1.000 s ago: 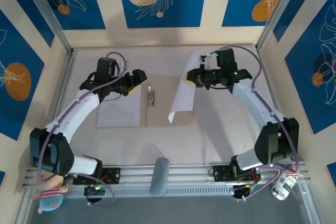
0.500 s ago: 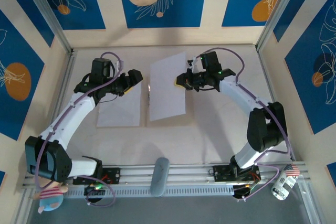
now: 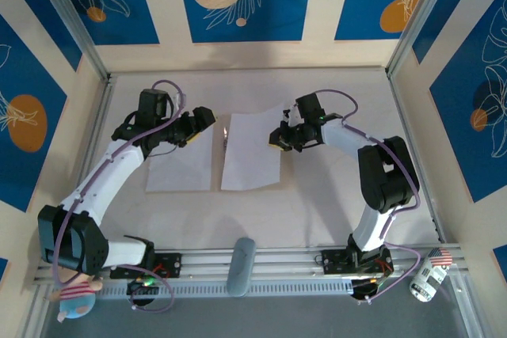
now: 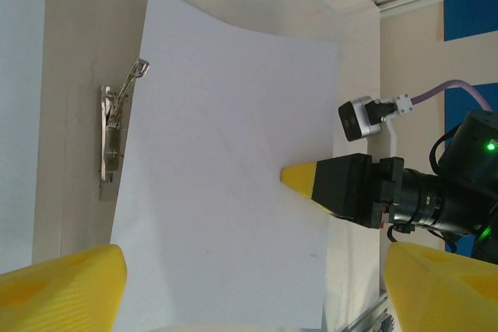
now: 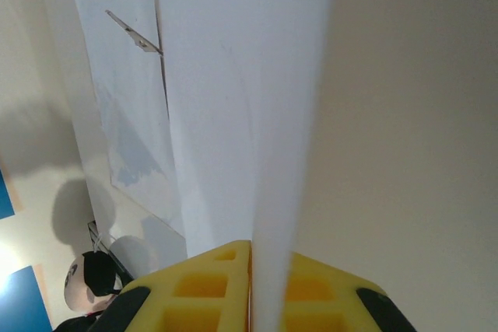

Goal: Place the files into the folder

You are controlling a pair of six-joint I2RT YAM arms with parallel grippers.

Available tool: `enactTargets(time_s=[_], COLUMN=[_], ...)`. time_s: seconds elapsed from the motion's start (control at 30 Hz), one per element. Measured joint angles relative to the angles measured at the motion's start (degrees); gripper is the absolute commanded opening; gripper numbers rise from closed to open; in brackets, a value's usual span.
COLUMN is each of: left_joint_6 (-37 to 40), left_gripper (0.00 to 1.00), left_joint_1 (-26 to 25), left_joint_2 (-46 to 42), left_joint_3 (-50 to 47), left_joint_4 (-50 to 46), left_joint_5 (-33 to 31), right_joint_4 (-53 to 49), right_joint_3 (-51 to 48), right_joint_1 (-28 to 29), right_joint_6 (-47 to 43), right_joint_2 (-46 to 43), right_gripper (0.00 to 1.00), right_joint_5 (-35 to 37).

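1. Risk: the thin white rectangular paper sheet [image 3: 250, 152], clamped at its right edge by the right jaws, may buckle or drag on release.
2. Risk: its left edge may snag the metal spring clip [image 4: 113, 134].
3. Left jaws: apart, empty.
4. Sheet: plain, slightly curled, at frame centre, over the tan cardboard folder [image 4: 74, 52].

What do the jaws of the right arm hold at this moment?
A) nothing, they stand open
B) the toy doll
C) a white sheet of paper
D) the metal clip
C: the right jaws are closed on the right edge of the white sheet, and the right wrist view shows the paper running out from between the yellow fingers.
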Motion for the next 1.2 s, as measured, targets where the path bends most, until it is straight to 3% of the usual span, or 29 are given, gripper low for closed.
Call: enactTargets(time_s=[0.4,0.9,1.2], left_joint_6=[0.02,0.02,0.02], left_gripper=[0.86,0.86,0.86], left_joint_1=[0.0,0.0,0.0], left_joint_2=[-0.02,-0.02,-0.02], left_joint_3=[0.0,0.0,0.0], left_joint_4=[-0.13,-0.31,-0.31], left_joint_5=[-0.02,0.0,0.0], right_joint_4=[1.44,6.95,4.15], right_joint_3=[-3.78,-6.95,-5.88], right_joint_1=[-1.77,-2.47,-3.02], right_joint_6=[-1.25,-1.86,-5.25], right_joint_2=[-1.75,-1.77,-1.77], right_gripper=[0.11,0.0,0.0], right_joint_5=[0.15,-0.79,-0.31])
